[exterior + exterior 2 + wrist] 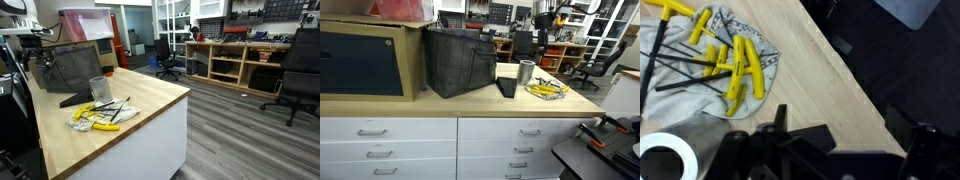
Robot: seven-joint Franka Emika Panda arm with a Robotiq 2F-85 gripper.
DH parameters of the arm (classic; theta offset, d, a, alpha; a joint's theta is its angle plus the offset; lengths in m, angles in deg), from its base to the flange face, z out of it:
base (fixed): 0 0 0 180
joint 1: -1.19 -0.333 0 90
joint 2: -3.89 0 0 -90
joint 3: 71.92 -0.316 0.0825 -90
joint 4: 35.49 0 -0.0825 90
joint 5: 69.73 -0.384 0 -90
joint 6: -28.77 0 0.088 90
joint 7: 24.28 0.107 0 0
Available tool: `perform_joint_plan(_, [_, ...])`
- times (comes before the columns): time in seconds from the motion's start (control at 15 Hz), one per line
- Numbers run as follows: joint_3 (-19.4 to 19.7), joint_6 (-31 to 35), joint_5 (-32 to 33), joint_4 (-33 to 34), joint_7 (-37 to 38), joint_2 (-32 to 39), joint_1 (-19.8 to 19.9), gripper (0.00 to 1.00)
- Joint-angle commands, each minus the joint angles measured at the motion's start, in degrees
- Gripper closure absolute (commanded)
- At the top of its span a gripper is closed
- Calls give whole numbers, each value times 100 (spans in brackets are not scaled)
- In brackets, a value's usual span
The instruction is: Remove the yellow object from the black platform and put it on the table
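Note:
Several yellow-handled T-shaped hex keys [740, 65] lie in a loose heap on a patterned grey cloth [765, 45] on the wooden table [815, 90]. They also show in both exterior views [100, 112] [548, 90]. A black mesh bin and a separate black wedge are behind them; nothing yellow shows on either. My gripper [850, 135] hangs high over the table's edge, to the side of the heap. Its dark fingers are spread apart and empty. I can make it out in the exterior views.
A grey cup [98, 88] [525, 72] with a white rim [665, 160] stands by the cloth. A cardboard box [365, 55] is on the table beside the mesh bin. The table's edge runs close to the tools, with grey floor and office chairs [300, 65] beyond.

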Motion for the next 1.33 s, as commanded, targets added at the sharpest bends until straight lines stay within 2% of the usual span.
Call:
perform_joint_plan(0.0, [112, -132, -408, -15, 905, -263, -37, 0])
perform_joint_plan(0.4, [8, 271, -845, -562, 2715, -755, -189, 0])
perform_joint_plan(0.8, [-375, 749, -1298, -1176, 4071, -1181, -550, 0])
perform_joint_plan(1.0, [-577, 822, -1569, -1228, 4389, -1260, -718, 0])
perform_joint_plan(1.07, [-526, 667, -1367, -1043, 4208, -1041, -643, 0])
perform_joint_plan(1.27, [-608, 678, -1441, -1074, 4311, -1113, -721, 0])
